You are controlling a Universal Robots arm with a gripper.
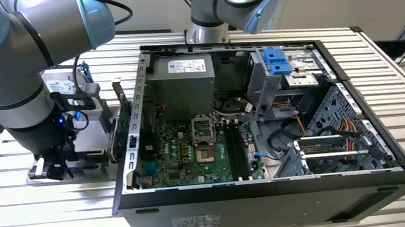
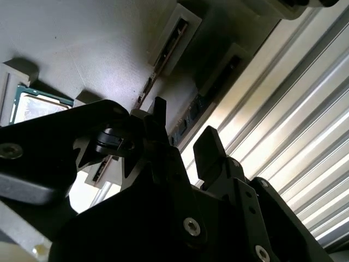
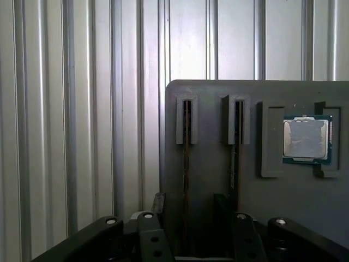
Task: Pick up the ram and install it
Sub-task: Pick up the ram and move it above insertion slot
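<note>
Plainly we are at the pick-up step, and by our judgement nothing has gone into the machine yet. In the exterior view the arm (image 1: pixel 11 69) stands at the exterior view's left. Its gripper (image 1: pixel 51 167) hangs low in that corner of the frame, outside the open computer case (image 1: pixel 267 198). The long memory slots (image 1: pixel 238 151) on the motherboard (image 1: pixel 183 147), at the centre of the frame, look empty.

In the second wrist view the two black fingers (image 2: pixel 210 150) show a clear gap between them. They are poised over a grey holder tray (image 2: pixel 82 43) with a processor chip (image 2: pixel 32 106) seated in it.

In the first wrist view the ram (image 3: pixel 187 142) stands edge-on in a slot of that tray, with a second stick (image 3: pixel 235 147) in the neighbouring slot. The fingers are spread about wide enough to straddle one stick, and the ram runs between them. We cannot tell whether either one touches it, and the gripper has hold of nothing. A sound grasp calls for the fingers centred on the ram, clear of the second stick, closing on its flat faces.
</note>
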